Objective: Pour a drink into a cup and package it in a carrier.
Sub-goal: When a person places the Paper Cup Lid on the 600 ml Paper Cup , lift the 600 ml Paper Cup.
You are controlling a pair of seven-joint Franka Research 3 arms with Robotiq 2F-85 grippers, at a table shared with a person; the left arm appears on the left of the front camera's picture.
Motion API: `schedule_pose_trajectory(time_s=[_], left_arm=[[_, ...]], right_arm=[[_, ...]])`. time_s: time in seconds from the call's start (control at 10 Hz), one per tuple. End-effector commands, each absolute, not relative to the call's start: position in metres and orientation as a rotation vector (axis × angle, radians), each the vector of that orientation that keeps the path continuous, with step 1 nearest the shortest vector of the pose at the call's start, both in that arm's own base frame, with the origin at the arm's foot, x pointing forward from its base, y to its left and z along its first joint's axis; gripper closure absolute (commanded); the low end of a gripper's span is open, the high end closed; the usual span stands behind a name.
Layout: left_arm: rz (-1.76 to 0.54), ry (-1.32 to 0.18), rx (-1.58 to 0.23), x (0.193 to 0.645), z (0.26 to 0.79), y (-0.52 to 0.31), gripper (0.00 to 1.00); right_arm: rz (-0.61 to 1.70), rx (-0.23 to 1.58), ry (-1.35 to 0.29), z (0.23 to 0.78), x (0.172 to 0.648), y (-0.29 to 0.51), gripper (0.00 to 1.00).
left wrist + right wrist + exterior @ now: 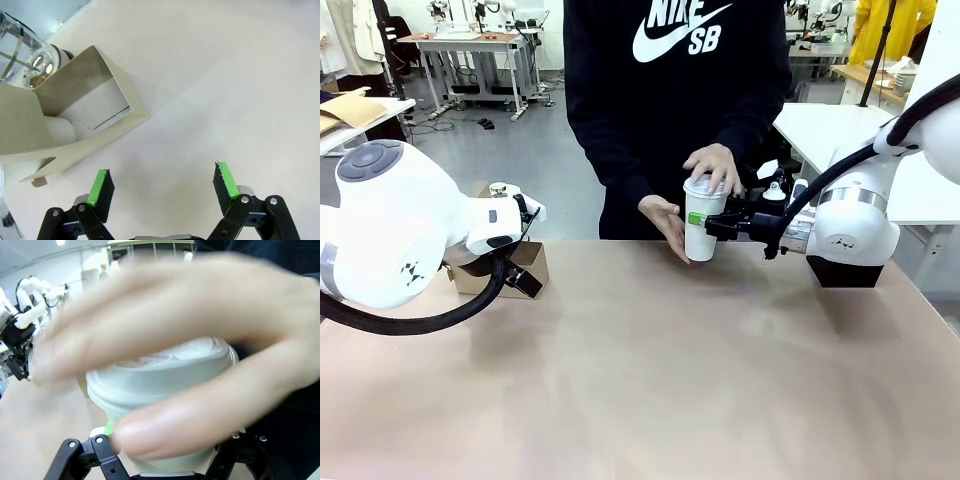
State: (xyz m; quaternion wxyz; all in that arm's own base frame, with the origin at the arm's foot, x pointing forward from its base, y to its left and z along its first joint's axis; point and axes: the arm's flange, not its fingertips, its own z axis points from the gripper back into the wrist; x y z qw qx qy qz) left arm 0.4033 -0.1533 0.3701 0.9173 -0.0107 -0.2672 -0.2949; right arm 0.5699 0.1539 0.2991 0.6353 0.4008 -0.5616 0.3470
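Note:
The white paper cup (700, 228) with a white plastic lid is held upright above the far middle of the table. My right gripper (716, 226) is shut on its side from the right. One of the person's hands (716, 166) presses on the lid, and the other hand (666, 220) steadies the cup's left side. In the right wrist view the lidded cup (165, 375) sits between my fingers under the blurred hand (165, 315). The brown cardboard carrier (532, 262) stands at the left, behind my left arm. My left gripper (162, 182) hangs open above bare table, just beside the carrier (90, 107).
A clear glass bottle (22, 55) stands by the carrier's far side, and something white and rounded (62, 131) shows inside the carrier. A black box (845, 270) sits under my right arm. The near half of the tan table (650, 390) is free.

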Motion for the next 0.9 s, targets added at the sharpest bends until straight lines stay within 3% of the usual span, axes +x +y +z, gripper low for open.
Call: schedule_pose_trajectory(time_s=[0.0, 0.8], left_arm=[[-0.604, -0.55, -0.025, 0.4035, 0.3703, -0.1523, 0.0], [-0.604, -0.55, -0.025, 0.4035, 0.3703, -0.1523, 0.0]], right_arm=[[0.79, 0.92, -1.293, 0.3031, 0.5698, 0.159, 0.19], [0.79, 0.92, -1.293, 0.3031, 0.5698, 0.159, 0.19]])
